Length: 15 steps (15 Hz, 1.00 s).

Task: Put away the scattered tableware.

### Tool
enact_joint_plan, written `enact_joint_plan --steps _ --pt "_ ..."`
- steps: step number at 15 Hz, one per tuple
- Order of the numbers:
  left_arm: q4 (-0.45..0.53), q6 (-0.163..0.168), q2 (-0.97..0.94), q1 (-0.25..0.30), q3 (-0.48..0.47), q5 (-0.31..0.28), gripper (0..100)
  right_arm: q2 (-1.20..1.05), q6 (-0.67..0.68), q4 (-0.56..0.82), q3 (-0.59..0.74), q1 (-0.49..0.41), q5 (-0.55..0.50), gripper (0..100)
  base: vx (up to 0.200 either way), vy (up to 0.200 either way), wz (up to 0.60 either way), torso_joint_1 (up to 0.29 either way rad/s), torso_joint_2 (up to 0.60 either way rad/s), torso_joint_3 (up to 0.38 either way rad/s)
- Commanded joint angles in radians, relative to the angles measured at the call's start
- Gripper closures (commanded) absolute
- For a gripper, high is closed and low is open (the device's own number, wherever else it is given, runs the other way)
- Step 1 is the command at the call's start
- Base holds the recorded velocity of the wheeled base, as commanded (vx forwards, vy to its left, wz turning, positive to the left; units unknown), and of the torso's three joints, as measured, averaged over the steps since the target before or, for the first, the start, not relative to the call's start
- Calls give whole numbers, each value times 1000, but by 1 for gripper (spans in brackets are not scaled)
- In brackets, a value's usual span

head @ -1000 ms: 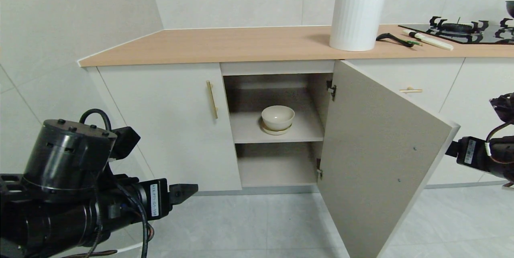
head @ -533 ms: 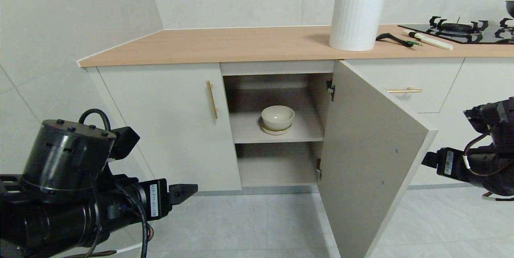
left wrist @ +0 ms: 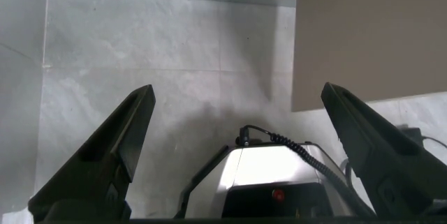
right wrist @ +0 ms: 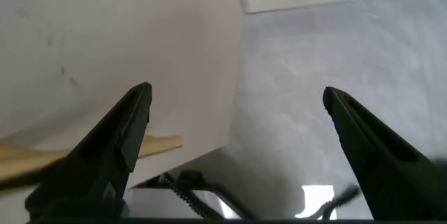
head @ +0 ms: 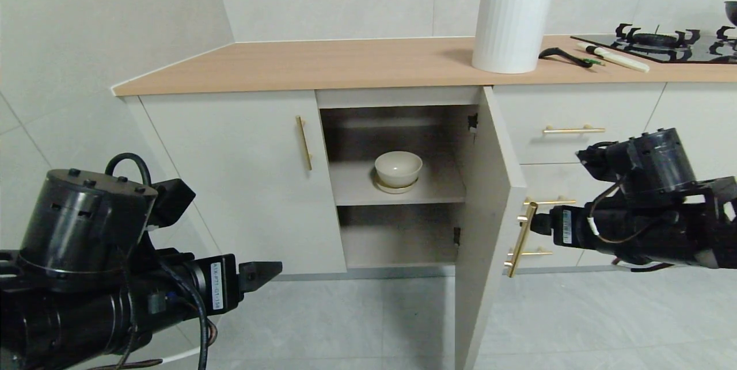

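Observation:
A cream bowl (head: pixel 398 167) sits on a small plate (head: pixel 395 188) on the upper shelf inside the cabinet. The cabinet door (head: pixel 489 214) stands partly ajar, edge-on toward me, its gold handle (head: pixel 521 239) on the outer face. My right gripper (head: pixel 532 223) is against that outer face by the handle. In the right wrist view the right gripper (right wrist: pixel 236 91) is open, with the door (right wrist: pixel 119 49) and handle (right wrist: pixel 160 144) close in front of it. My left gripper (head: pixel 262 275) hangs low over the floor left of the cabinet; in its wrist view (left wrist: pixel 237 90) it is open and holds nothing.
On the wooden counter (head: pixel 322 65) stand a tall white ribbed cylinder (head: pixel 513 19), a black utensil (head: pixel 567 56) and a pale-handled knife (head: pixel 613 58) beside the gas hob (head: pixel 662 42). Drawers with gold handles (head: pixel 574 129) lie right of the door. Grey floor tiles spread below.
The right arm has moved left with the door, which has swung from wide open to nearly edge-on, bringing its gold handle into sight. The left arm has barely moved.

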Motion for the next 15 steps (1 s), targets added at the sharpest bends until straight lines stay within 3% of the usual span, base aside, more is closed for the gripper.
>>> enact_joint_plan --steps 1,5,15 --pt "0 1 2 -1 1 1 0 163 -35 0 -122 74 41 0 0 0 0 0 0 0" --pt "0 4 8 -1 1 1 0 312 -120 11 -298 93 78 0 0 0 0 0 0 0" --pt "-3 6 12 -1 -2 24 0 413 -90 3 -404 105 82 0 0 0 0 0 0 0"
